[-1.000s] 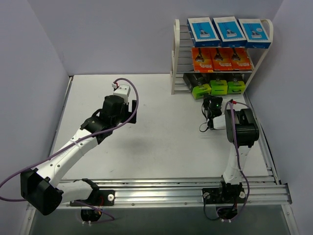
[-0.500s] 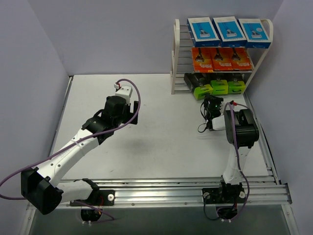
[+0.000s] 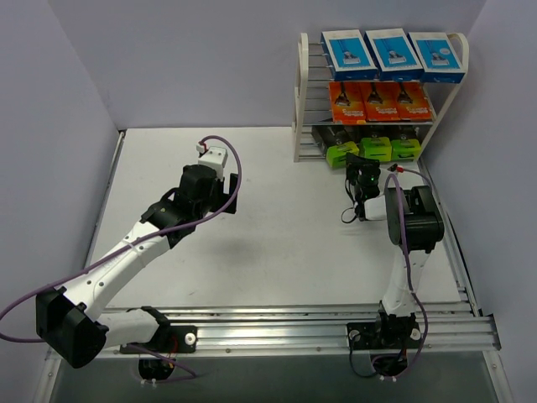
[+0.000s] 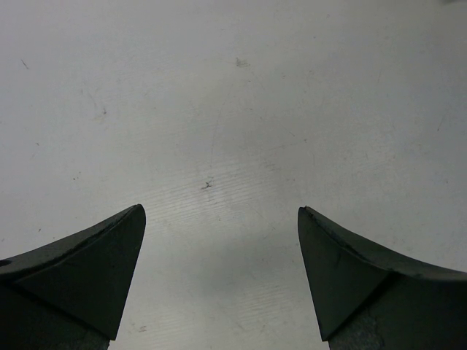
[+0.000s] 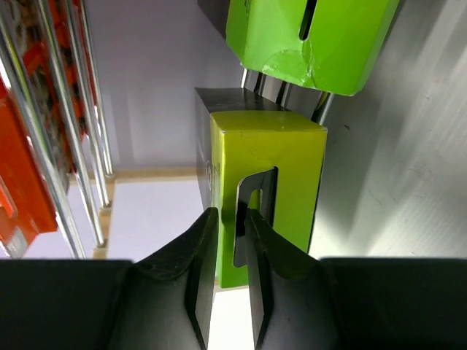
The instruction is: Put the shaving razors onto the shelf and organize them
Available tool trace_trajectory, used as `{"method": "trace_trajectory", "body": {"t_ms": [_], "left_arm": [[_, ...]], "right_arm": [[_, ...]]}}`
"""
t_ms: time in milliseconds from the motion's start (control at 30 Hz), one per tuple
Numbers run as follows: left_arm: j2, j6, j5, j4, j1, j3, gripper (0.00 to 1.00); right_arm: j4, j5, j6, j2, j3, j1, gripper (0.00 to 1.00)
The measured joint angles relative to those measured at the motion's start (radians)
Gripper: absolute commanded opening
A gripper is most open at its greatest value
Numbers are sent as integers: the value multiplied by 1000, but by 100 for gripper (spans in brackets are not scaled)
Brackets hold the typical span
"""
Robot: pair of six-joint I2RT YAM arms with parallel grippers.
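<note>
The shelf [image 3: 299, 92] stands at the back right. It carries three blue-and-white razor packs [image 3: 394, 52] on top, three orange ones [image 3: 377, 101] in the middle and three black packs with lime-green ends on the bottom tier. My right gripper [image 3: 359, 166] is at the leftmost lime-ended pack [image 3: 342, 154]. In the right wrist view its jaws [image 5: 230, 211] stand a narrow slit apart at that pack's [image 5: 281, 157] hang tab; whether they touch it I cannot tell. My left gripper [image 3: 228, 195] hangs wide open over bare table, nothing between its fingers [image 4: 221, 210].
A second lime-ended pack [image 5: 306, 36] sits just beside the one at my right jaws. The shelf's metal rods [image 5: 58, 146] and an orange pack [image 5: 18, 168] are close on the left of that view. Grey walls enclose the white table [image 3: 277, 235].
My right gripper has moved toward the shelf, and the leftmost lime-ended pack has slid a little further in. Its jaws have parted slightly. The left arm shifted slightly.
</note>
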Motion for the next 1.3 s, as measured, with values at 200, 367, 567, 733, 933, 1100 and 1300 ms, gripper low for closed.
{"method": "trace_trajectory", "body": {"t_ms": [200, 367, 567, 733, 933, 1100, 1300], "left_arm": [[0, 1, 0, 0, 0, 0, 94], [-1, 2, -3, 0, 0, 0, 94], [-5, 2, -6, 0, 0, 0, 94], [-5, 2, -6, 0, 0, 0, 94], [-5, 2, -6, 0, 0, 0, 94], [-6, 2, -6, 0, 0, 0, 94], [-6, 2, -6, -1, 0, 0, 94]], "right_arm": [[-8, -52, -1, 10, 3, -12, 23], [-13, -70, -1, 10, 3, -14, 23], [-14, -86, 0, 10, 3, -14, 29], [-13, -97, -1, 10, 3, -14, 35], [-10, -113, -6, 10, 3, -19, 42], [-8, -128, -17, 0, -1, -21, 45], [-6, -148, -28, -32, -45, -21, 45]]}}
